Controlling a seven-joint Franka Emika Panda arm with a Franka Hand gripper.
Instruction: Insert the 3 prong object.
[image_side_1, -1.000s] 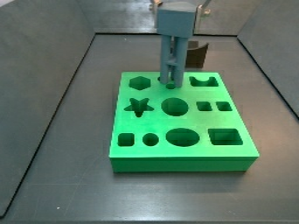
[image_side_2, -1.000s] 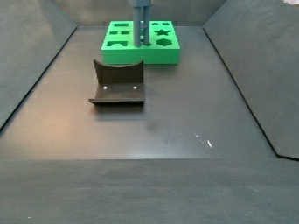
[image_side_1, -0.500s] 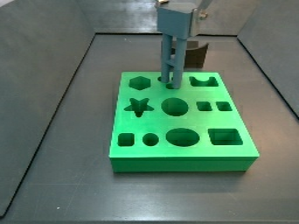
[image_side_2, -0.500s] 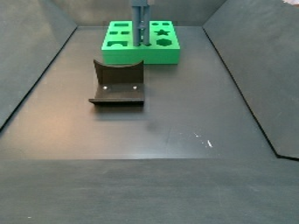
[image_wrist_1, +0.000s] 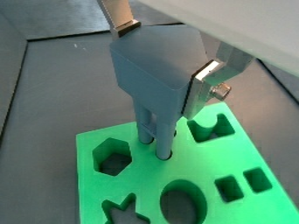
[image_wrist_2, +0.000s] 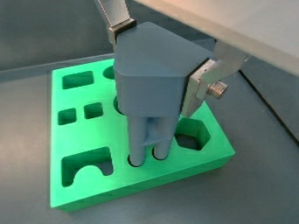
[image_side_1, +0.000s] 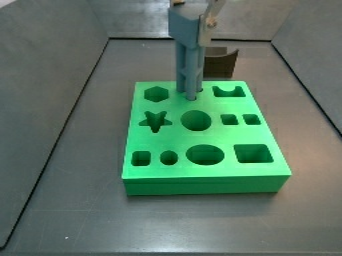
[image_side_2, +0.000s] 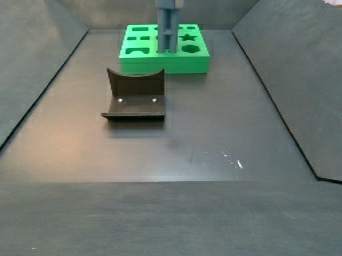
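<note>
Pincer (image_wrist_1: 163, 79) is clamped on the grey 3 prong object (image_wrist_1: 156, 74), silver fingers (image_wrist_1: 208, 85) pressed flat against its sides, hanging over the green block (image_side_1: 201, 140) toward the far edge of the tabletop (image_side_1: 80, 130) in a side view.

We read this as the insertion step, final seating. In both wrist views the prongs (image_wrist_2: 146, 147) point straight down and their tips reach the top face of the block at the back row of cutouts, between the hexagon hole (image_wrist_1: 112, 161) and the notched hole (image_wrist_1: 211, 129). Piece looks upright, no visible tilt. We can't tell from these frames how deep the prongs sit, or whether all three are in their holes; the body hides the third one.

Fixture (image_side_2: 134, 96) stands well apart from the block, nearer the tabletop middle, not involved.

Next move, as we judge it: straight vertical push with no lateral drift, keep the grip until the body shoulders meet the block face, then let go and lift clear. Main risk is a prong catching on a hole rim and jamming.
</note>
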